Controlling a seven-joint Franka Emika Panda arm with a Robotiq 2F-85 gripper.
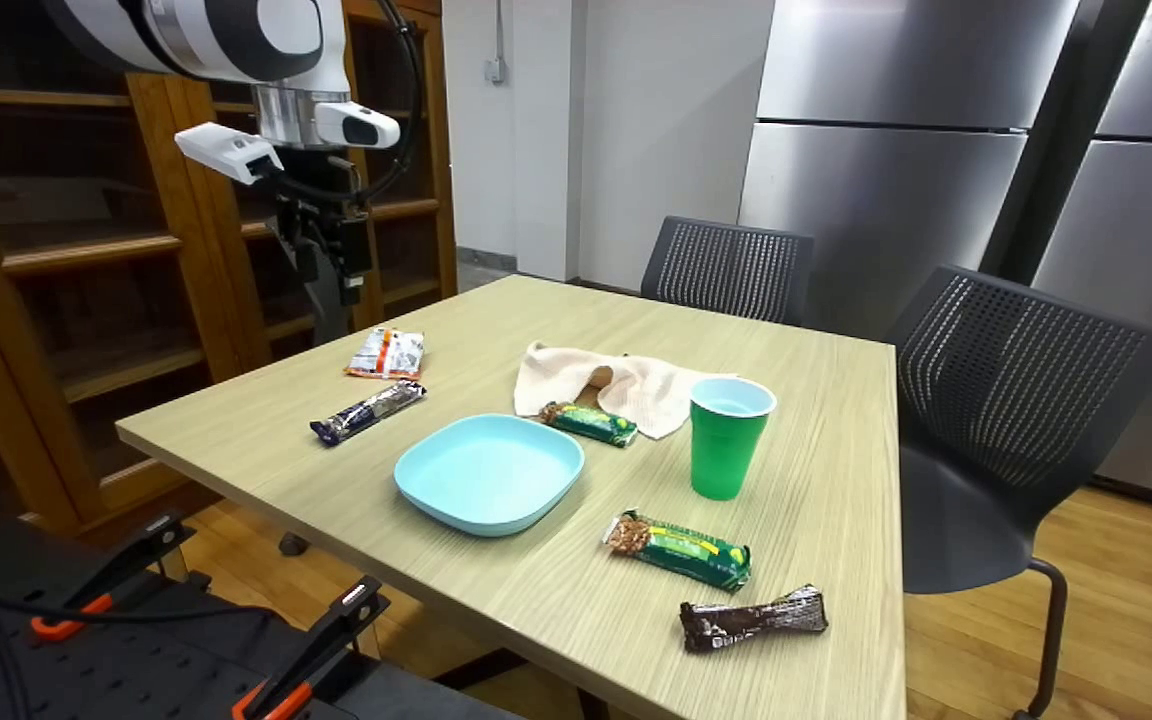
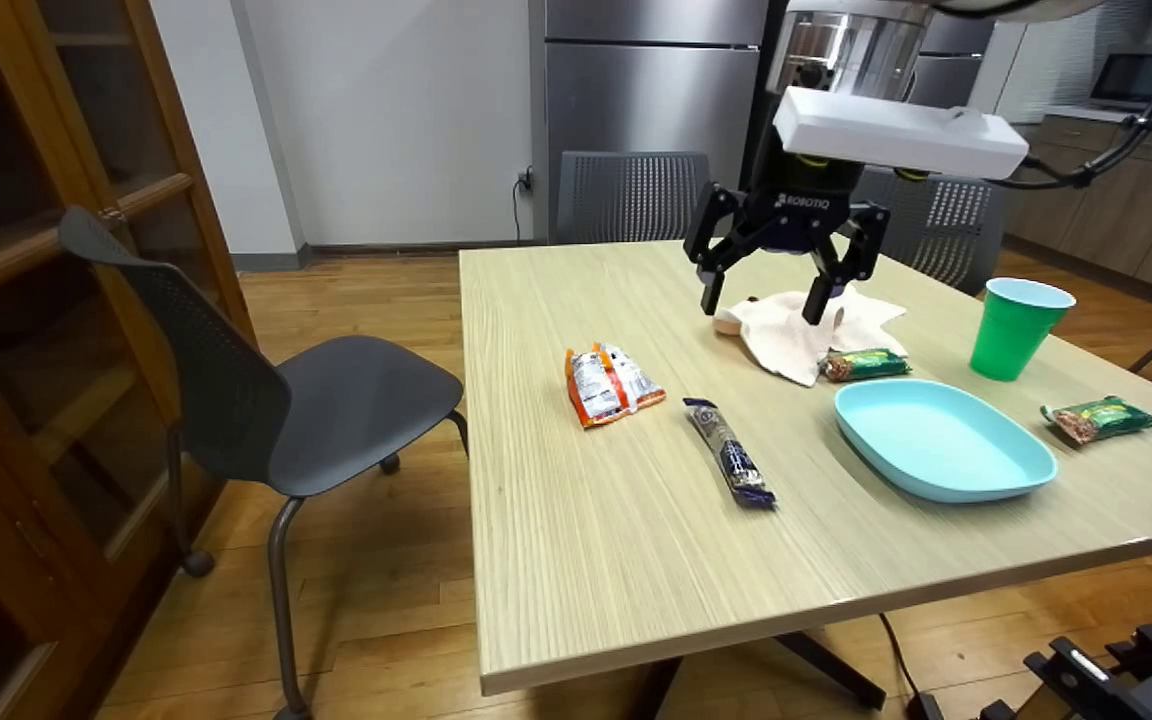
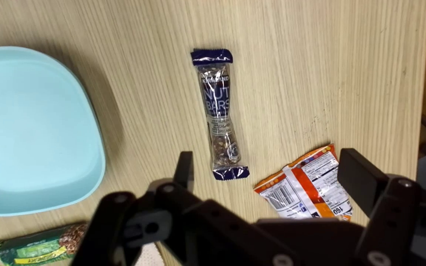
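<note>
Aloft, the tool (image 2: 764,300) spread wide above a table (image 2: 586,550) with nut bar (image 3: 219,114) and snack packet (image 3: 311,186).

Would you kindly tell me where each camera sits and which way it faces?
Exterior view: beside the table, facing a wall; arm, open tool show.
Exterior view: beside the table, facing fridges; arm, tool show.
Wrist view: on the arm, facing down at nut bar, bag; fingers show.
Shared in both exterior views: plate, cup.

Nut bar (image 3: 218,114), one. Orange-and-white snack packet (image 3: 309,184), one. Green-wrapped bars (image 1: 591,423) (image 1: 681,550), two. Dark brown-wrapped snack (image 1: 753,619), one. Light-blue dish (image 1: 489,472), one. Green cup (image 1: 725,445), one. Pale cloth (image 1: 648,385), one. Table (image 2: 556,540), one.
</note>
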